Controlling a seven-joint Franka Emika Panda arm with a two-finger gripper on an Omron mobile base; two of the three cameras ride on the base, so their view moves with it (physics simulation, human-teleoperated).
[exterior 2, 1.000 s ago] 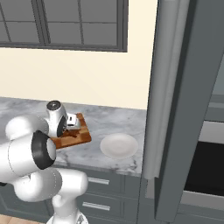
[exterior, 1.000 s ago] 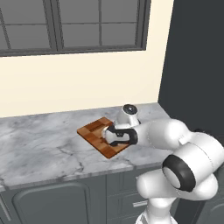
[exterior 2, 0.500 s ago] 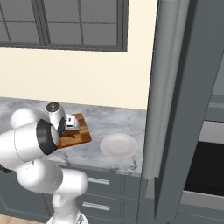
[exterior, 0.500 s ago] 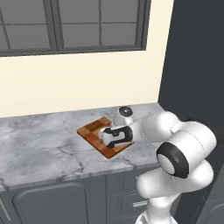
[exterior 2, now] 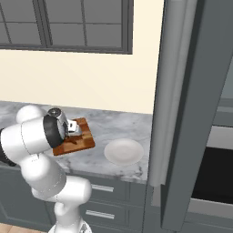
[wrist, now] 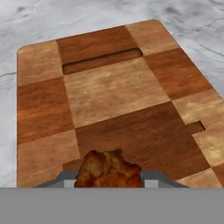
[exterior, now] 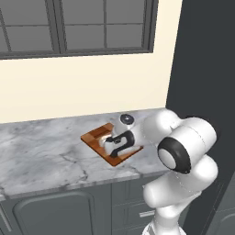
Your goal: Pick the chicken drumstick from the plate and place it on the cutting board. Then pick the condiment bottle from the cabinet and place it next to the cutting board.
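Marble counter [exterior: 41,151] carries the cutting board [wrist: 109,105] at centre frame. My gripper [wrist: 109,183] has come lower over it, fingers narrow around the chicken drumstick [wrist: 109,168] at bottom centre. Plate [exterior 2: 123,151] lies bare; release is due next.

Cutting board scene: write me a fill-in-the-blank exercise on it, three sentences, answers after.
1. The end effector grips the chicken ____ between its fingers.
2. It hangs over the checkered cutting ____.
3. In the right base view, the white plate on the marble counter has ____ on it.

Missing words: drumstick; board; nothing
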